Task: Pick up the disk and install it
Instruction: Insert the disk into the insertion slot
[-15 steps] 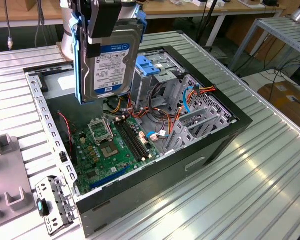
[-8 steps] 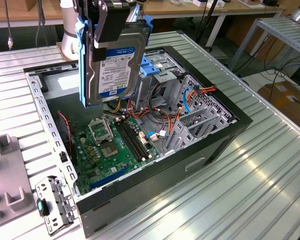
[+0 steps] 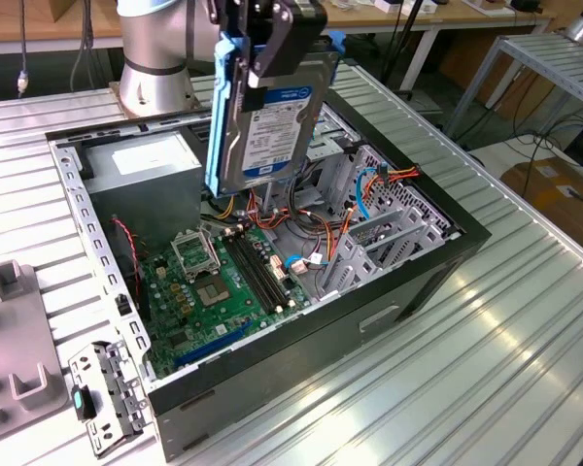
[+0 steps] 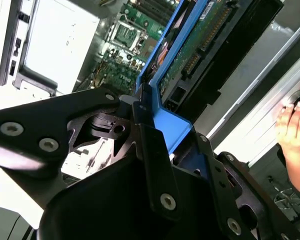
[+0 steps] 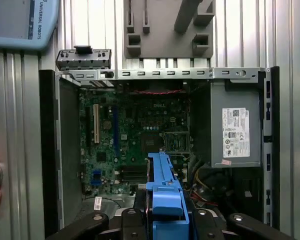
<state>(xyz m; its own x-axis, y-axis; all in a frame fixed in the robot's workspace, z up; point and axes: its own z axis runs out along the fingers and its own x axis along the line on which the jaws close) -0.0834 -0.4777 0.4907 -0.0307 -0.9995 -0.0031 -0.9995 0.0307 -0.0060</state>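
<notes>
The arm [image 3: 155, 58] stands at the far edge of the ribbed metal surface [image 3: 496, 369], its claw [image 3: 264, 56] pointing down over an open computer case [image 3: 369, 325]. The claw is clamped on the top end of the disk [image 3: 270, 126], pinching it across its thickness. The disk hangs upright in the air above the case's interior, touching nothing below. Its white-and-blue label faces the exterior view.

Under it lie the green motherboard [image 3: 223, 282] and loose cables. The grey power supply [image 3: 146, 165], with its white sticker, sits towards the exterior view's left, and a perforated drive cage [image 3: 379, 243] towards its right. A person's hand [image 4: 292, 127] rests on the surface beside the case.
</notes>
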